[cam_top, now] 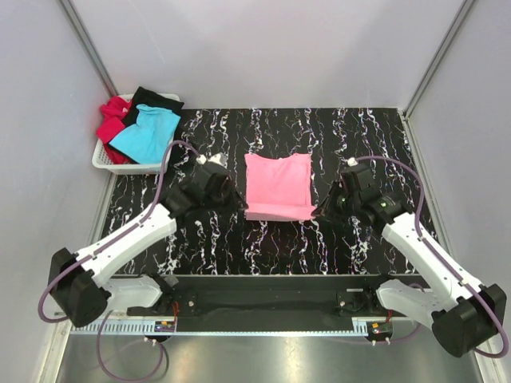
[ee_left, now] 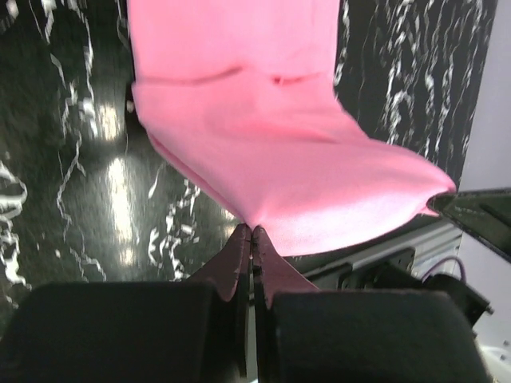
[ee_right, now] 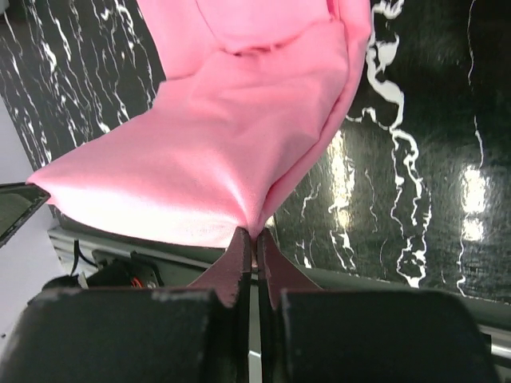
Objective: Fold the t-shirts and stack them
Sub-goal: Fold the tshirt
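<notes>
The pink t-shirt (cam_top: 278, 185) lies in the middle of the black marbled table, its near edge lifted off the surface. My left gripper (cam_top: 242, 206) is shut on the near left corner of that pink t-shirt (ee_left: 263, 144), pinching the cloth at the fingertips (ee_left: 254, 233). On the other side my right gripper (cam_top: 318, 209) is shut on the near right corner of the pink t-shirt (ee_right: 231, 136), cloth bunched between the fingertips (ee_right: 255, 237). The turquoise t-shirt (cam_top: 146, 133), the red t-shirt (cam_top: 112, 120) and the black t-shirt (cam_top: 156, 100) are piled in the basket.
A white plastic basket (cam_top: 120, 165) stands at the table's far left corner. Grey walls close off the left, back and right. A metal rail with the arm bases (cam_top: 255, 302) runs along the near edge.
</notes>
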`<control>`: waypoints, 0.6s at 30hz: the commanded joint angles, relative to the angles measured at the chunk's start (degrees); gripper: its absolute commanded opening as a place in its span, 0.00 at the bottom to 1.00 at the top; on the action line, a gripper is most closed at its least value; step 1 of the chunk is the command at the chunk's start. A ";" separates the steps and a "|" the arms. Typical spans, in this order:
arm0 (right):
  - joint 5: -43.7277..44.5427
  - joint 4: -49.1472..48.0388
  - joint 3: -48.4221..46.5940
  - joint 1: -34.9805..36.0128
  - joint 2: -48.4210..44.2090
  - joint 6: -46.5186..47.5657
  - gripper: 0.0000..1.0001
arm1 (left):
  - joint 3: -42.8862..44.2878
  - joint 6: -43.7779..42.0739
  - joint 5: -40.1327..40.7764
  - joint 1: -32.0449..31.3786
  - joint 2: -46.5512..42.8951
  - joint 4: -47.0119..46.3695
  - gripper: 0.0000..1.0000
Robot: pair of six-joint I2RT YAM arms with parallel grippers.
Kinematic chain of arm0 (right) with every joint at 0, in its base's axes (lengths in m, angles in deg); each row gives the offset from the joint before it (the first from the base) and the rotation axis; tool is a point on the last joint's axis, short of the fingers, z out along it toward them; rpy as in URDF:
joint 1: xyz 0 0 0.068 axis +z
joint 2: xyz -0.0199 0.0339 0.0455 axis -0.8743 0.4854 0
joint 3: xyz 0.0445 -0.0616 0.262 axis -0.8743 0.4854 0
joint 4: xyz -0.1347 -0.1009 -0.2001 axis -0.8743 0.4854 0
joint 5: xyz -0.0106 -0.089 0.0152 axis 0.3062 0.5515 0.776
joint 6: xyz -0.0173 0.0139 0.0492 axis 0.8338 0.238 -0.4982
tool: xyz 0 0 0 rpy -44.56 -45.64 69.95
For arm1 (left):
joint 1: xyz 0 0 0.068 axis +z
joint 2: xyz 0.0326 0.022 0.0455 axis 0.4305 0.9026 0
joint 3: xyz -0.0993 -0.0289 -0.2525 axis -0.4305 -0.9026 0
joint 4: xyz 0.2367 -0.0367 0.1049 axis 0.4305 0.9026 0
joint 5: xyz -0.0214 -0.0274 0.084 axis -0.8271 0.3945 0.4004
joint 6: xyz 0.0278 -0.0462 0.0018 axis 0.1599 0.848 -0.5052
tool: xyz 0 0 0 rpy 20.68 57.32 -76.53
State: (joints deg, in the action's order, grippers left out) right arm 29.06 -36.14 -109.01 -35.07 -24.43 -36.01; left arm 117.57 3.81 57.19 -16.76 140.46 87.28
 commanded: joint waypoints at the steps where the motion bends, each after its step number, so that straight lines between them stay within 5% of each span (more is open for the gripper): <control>1: 5.87 -1.17 -4.40 0.30 2.18 0.89 0.00 | 4.21 -3.22 -1.86 2.53 3.10 -1.09 0.00; 18: 11.15 -8.02 -14.43 -2.24 15.63 5.29 0.00 | 10.98 -5.77 -8.20 10.18 12.78 -6.81 0.00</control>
State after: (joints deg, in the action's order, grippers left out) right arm 37.65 -40.79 -120.24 -35.99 -10.28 -32.78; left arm 124.87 0.32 50.69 -7.84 152.57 82.99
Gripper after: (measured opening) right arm 0.022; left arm 0.012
